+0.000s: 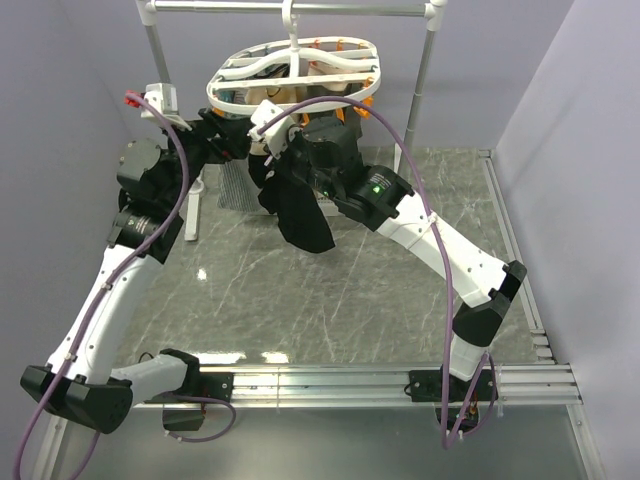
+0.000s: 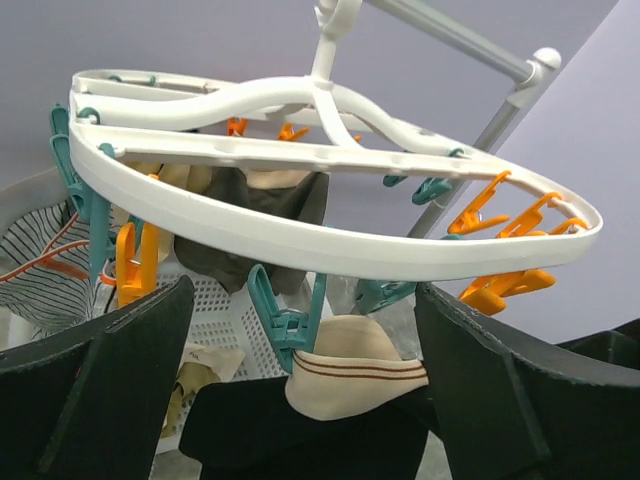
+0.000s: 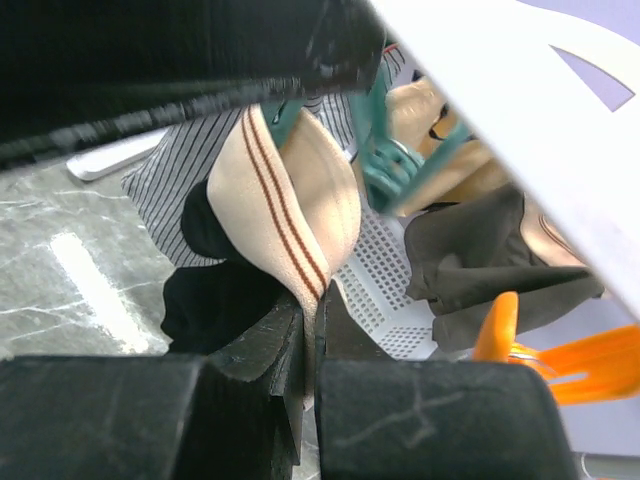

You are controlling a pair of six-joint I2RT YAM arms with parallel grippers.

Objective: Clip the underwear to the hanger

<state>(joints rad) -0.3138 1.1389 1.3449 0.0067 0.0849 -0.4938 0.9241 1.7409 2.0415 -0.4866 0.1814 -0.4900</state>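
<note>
Beneath the hanger [image 2: 300, 237], underwear [image 3: 288, 190] waistband pinched tight in right gripper [image 3: 305, 322]; left gripper [image 2: 302, 300] gaping, empty. Could miss teal clothespin [image 2: 285, 322] if tilted.

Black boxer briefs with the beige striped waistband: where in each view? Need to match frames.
Top external: black boxer briefs hang at centre, under the white oval plastic hanger.
Left wrist: bottom centre, beige waistband just below a teal clothespin.
Right wrist: centre-left, waistband pinched in the right gripper.
Shared landmark: the hanger's white frame, in all three views.
</note>
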